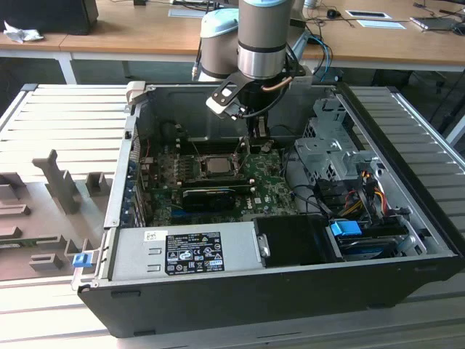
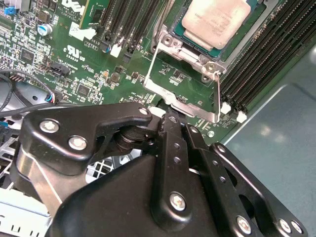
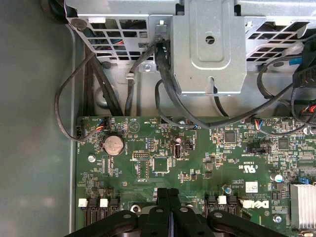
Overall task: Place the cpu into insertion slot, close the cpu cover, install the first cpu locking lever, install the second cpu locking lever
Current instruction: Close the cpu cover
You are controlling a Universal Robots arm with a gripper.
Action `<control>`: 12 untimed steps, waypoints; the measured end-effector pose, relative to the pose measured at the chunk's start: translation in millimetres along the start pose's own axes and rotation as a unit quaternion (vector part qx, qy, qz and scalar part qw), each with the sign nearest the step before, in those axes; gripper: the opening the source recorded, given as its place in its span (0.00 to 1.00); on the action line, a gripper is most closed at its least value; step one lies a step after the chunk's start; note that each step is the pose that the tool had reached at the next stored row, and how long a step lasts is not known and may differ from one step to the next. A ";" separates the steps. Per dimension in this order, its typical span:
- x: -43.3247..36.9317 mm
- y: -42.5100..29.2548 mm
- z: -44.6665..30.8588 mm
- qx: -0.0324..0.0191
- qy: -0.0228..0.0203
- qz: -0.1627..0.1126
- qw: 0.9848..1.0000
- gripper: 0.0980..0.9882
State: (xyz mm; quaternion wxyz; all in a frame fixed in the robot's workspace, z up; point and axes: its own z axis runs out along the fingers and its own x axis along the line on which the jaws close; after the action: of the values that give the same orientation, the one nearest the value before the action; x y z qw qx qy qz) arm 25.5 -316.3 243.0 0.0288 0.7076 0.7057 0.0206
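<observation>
Open computer case [image 1: 218, 298] is lying on the grey slatted worktop [image 1: 58, 116]. The arm is reaching down into it over the green board [image 1: 265, 182].

The cpu [image 2: 215, 22] is sitting flat in the insertion slot [image 2: 173, 43], silvery top facing up. In the exterior view the cpu [image 1: 216, 164] is lying towards that view's left of the pincer [image 1: 258, 134], near it but apart.

The cpu cover [image 2: 197, 109] is not lying down over the chip. It is standing swung open from the socket, and green board is showing through its square opening. Its free edge is pointing towards the pincer [image 2: 170, 118].

The pincer [image 3: 168, 193] is showing its two black fingers [image 3: 161, 197] pressed side by side, with only a hairline between them. The tips are sitting right at the cover's free edge. Whether that thin edge is pinched between them, cannot tell.

Long black memory slots [image 2: 256, 64] are running beside the socket. In the first wrist view, a grey metal drive cage [image 3: 210, 44] is standing beyond the board's edge, with black cables [image 3: 64, 98] looping down to the board. A round coin cell [image 3: 112, 144] is sitting on the board.
</observation>
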 end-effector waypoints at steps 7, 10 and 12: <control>0.0 -2.6 -0.2 0.000 0.000 0.000 1.000 0.01; 0.0 -3.4 -0.3 0.000 0.000 0.000 1.000 0.01; 0.0 -3.9 -0.3 0.000 0.000 0.000 1.000 0.01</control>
State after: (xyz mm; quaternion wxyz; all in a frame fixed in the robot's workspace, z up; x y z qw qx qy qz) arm 21.6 -316.3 243.0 0.0288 0.7077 0.7057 0.0206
